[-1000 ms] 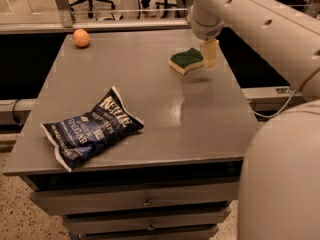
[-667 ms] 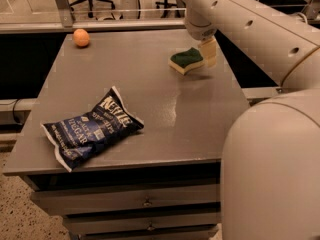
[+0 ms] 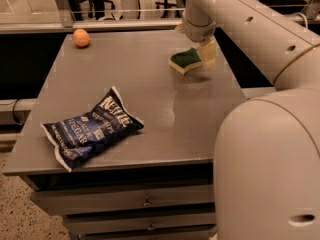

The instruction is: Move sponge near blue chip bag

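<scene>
The sponge (image 3: 184, 60), dark green on top with pale yellow foam beneath, is at the table's far right, tilted, with its right end at my gripper (image 3: 201, 58). The gripper comes down from above and is open over the sponge. One cream finger (image 3: 208, 53) shows at the sponge's right side; the other finger shows small behind the sponge. The blue chip bag (image 3: 92, 129), dark blue and crinkled with white "Kettle" lettering, lies flat near the table's front left corner, well apart from the sponge.
A round orange fruit (image 3: 81, 37) sits at the far left corner of the grey table (image 3: 165, 114). My white arm fills the right side of the view. Drawers run below the table's front edge. Office chairs stand behind the table.
The arm has shifted in the view and its bulk now fills more of the lower right. The sponge and gripper stay at almost the same spot. The bag has not moved.
</scene>
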Tool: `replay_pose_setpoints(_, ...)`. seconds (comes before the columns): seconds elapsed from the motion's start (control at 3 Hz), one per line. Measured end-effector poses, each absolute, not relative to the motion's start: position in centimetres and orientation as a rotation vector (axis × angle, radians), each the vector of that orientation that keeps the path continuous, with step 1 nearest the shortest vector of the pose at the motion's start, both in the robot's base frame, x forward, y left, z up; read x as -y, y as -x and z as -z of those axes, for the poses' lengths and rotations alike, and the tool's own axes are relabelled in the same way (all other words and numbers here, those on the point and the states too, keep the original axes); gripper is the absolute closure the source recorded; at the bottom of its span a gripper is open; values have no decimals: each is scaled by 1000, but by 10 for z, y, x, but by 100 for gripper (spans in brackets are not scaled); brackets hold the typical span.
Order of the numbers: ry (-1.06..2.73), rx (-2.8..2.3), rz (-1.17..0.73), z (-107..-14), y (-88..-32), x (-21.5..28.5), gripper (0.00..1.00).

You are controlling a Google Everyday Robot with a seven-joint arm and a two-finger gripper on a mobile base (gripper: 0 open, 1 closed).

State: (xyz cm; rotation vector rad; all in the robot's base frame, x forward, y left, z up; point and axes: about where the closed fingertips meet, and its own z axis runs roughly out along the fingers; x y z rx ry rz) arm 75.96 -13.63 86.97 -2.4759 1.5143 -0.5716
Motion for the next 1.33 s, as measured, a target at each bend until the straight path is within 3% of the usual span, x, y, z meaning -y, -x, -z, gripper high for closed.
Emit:
replay_pose_setpoints(0.67,2556,-1420,474,-857,-755,114,0)
replay_pose_setpoints(1.33,2597,-1382,438,-849,-756,104,41)
